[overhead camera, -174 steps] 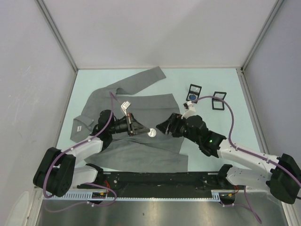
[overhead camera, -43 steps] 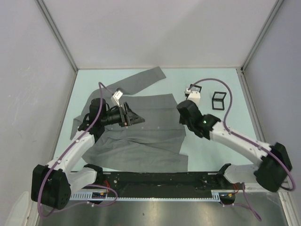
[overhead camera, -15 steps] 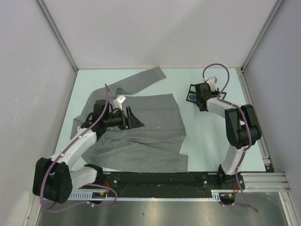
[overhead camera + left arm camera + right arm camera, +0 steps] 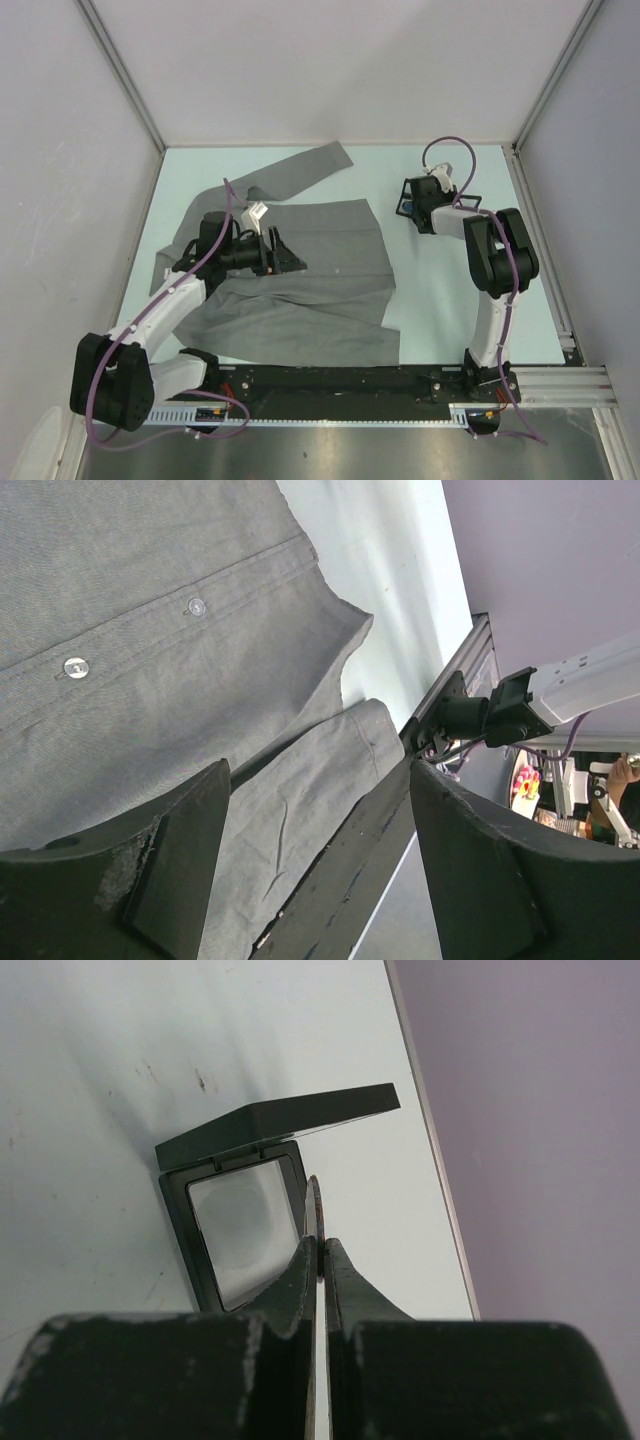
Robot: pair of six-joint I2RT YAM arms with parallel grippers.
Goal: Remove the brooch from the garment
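Garment of grey cloth, a long-sleeved collared jacket, lies spread flat on the left half of the pale green table, its hem towards the right and one sleeve stretching to the far side. The left wrist view shows fine weave, a stitched front edge and small pale buttons. The left gripper is over the jacket's middle, its fingers spread wide with nothing between them. Farther off, at the far right and well apart from the cloth, the right gripper is pressed together on a thin pale brooch, seen edge-on, just above an open black-framed square case.
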